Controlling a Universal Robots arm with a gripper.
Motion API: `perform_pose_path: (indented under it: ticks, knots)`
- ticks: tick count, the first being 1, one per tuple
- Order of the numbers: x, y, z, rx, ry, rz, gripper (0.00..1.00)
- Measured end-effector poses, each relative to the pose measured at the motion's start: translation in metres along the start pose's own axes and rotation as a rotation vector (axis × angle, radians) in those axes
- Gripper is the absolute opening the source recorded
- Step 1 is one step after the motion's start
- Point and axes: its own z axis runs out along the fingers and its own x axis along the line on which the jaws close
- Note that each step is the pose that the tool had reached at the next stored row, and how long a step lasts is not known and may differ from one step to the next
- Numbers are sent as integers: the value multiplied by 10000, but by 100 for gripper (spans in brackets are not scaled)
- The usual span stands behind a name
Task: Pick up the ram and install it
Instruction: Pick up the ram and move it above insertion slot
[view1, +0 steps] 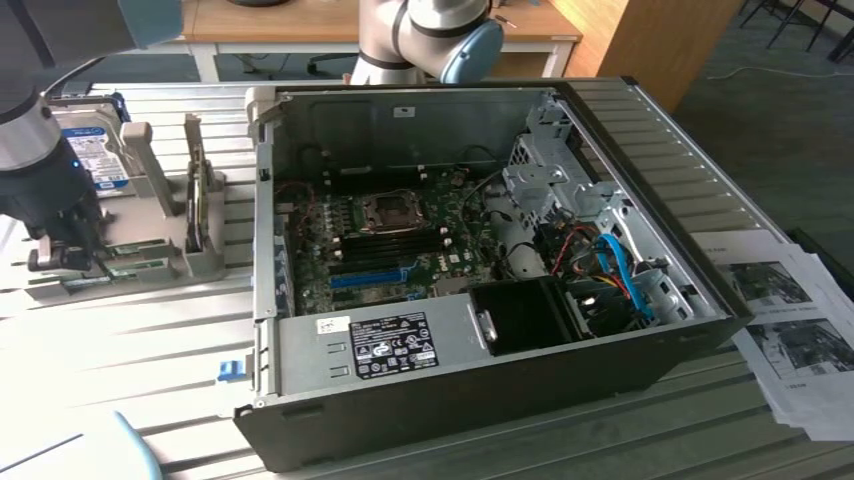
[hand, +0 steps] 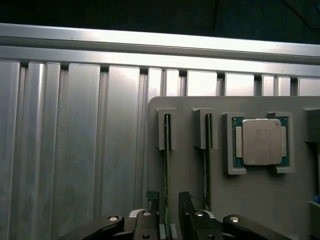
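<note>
Two ram sticks stand on edge in slots of a grey holder. One ram stick runs straight between my gripper's two dark fingers, with a small gap on each side, so the gripper is open around it. The other ram stick stands parallel just beside it. In the exterior view, my gripper is low over the holder at the exterior view's left, beside the open computer case. The motherboard's dark memory slots lie inside the case.
A silver processor chip sits in a pocket of the holder. A hard drive stands upright behind the holder. A blue expansion slot lies on the motherboard. Printed papers lie at the exterior view's right. The table is ribbed aluminium.
</note>
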Motion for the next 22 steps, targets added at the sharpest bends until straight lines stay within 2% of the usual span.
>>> perform_pose_path:
  ticks: [14, 22]
  knots:
    - [3, -154, -6, -36, -1, 2, 29]
    - [3, -161, 1, -37, -1, 1, 29]
